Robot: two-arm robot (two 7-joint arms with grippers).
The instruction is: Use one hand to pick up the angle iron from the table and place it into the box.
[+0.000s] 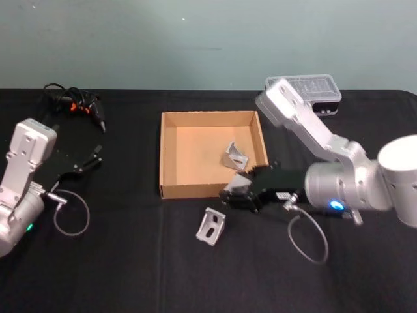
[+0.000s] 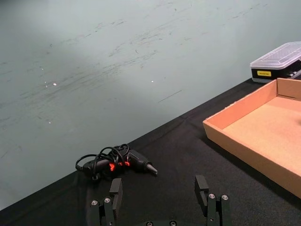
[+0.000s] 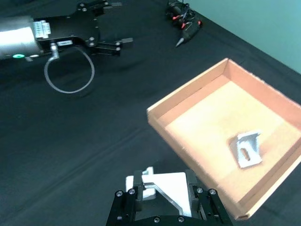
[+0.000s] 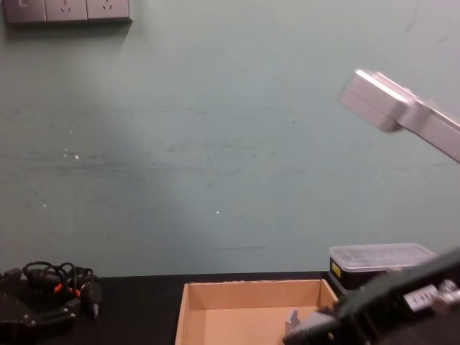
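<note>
my right gripper point(image 1: 236, 193) is clamped on the angle iron point(image 3: 167, 187), seemingly lifted, just outside the box point(image 1: 195, 190) front wall, its floor toward eleven o'clock; the left gripper point(image 1: 90, 160) sits parked, spread open.

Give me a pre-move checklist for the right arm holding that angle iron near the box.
1. right gripper shut on the held angle iron: ok.
2. Piece above the box floor: not ok, it hangs outside the front wall.
3. Free floor beside the angle iron inside: ok.
4. left gripper open, apart from the box: ok.
5. spare angle iron on the table untouched: ok.
</note>
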